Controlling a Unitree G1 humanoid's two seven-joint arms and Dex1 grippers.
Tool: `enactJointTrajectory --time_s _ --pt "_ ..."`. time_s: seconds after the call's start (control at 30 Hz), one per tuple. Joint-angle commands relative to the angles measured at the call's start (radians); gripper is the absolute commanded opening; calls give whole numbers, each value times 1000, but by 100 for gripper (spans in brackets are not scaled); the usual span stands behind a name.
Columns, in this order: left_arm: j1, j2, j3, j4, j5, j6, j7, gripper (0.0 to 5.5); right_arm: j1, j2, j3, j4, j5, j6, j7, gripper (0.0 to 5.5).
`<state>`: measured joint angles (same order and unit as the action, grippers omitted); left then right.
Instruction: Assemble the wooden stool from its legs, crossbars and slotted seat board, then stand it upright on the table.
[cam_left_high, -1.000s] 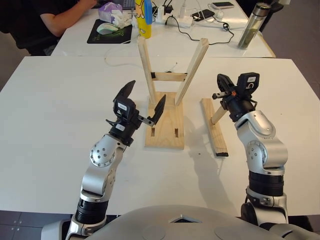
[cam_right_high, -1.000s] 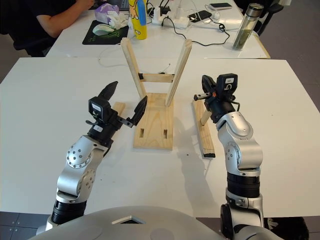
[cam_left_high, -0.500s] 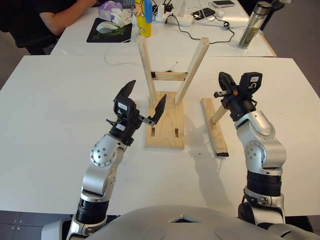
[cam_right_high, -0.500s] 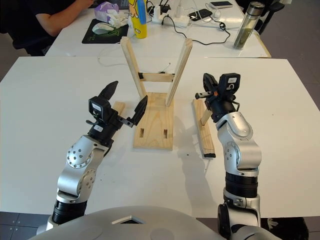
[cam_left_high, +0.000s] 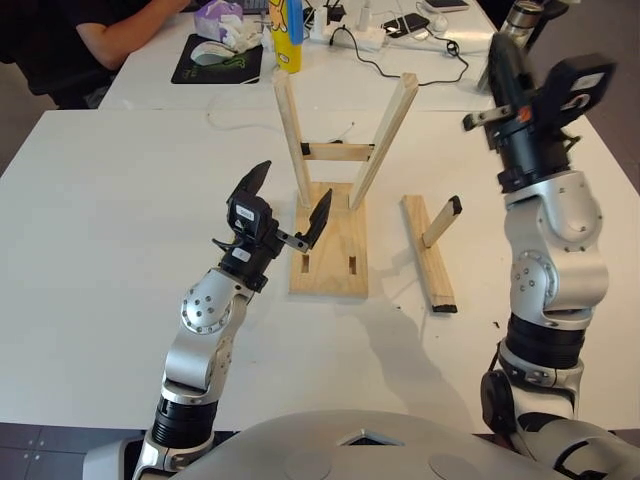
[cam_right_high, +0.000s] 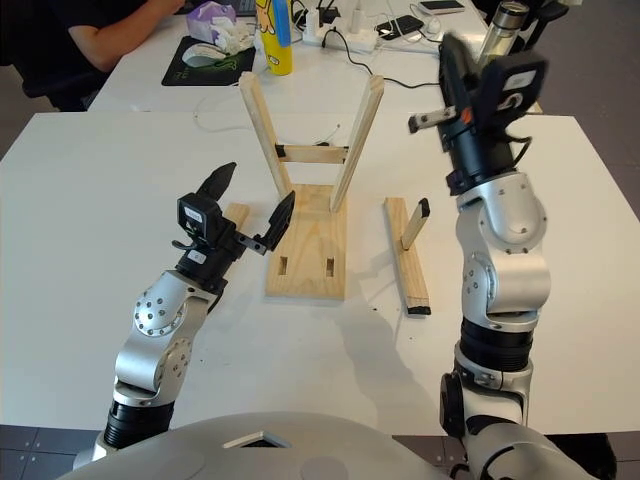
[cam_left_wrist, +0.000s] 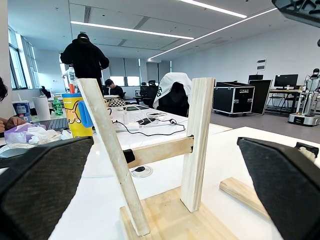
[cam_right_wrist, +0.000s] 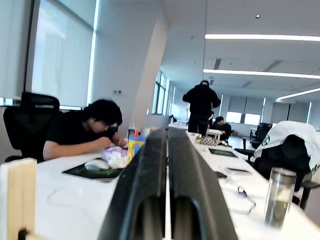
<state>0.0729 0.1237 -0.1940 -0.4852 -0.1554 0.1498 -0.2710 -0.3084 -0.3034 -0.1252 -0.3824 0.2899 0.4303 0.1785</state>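
Fingers (cam_right_wrist: 145, 175) of right gripper (cam_right_wrist: 166, 133) meet, plainest in its wrist view.

i see the seat board (cam_left_high: 330, 255) flat on the tabletop (cam_left_high: 120, 200), two slots (cam_left_high: 307, 264) open at its near end. two splayed legs (cam_left_high: 290, 140) rise from its far end, joined by a crossbar (cam_left_high: 338, 153). to its right lies a loose leg (cam_left_high: 428, 268), a short crossbar (cam_left_high: 440, 222) sticking up from it.
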Motion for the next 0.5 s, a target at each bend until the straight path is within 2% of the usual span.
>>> enactJointTrajectory --time_s 0.03,0.5 --pt "-18 7 4 0 -14 33 -10 535 248 49 39 118 23 239 -25 2" --pt "-41 10 10 18 -24 40 -29 535 176 45 30 129 15 173 -12 2"
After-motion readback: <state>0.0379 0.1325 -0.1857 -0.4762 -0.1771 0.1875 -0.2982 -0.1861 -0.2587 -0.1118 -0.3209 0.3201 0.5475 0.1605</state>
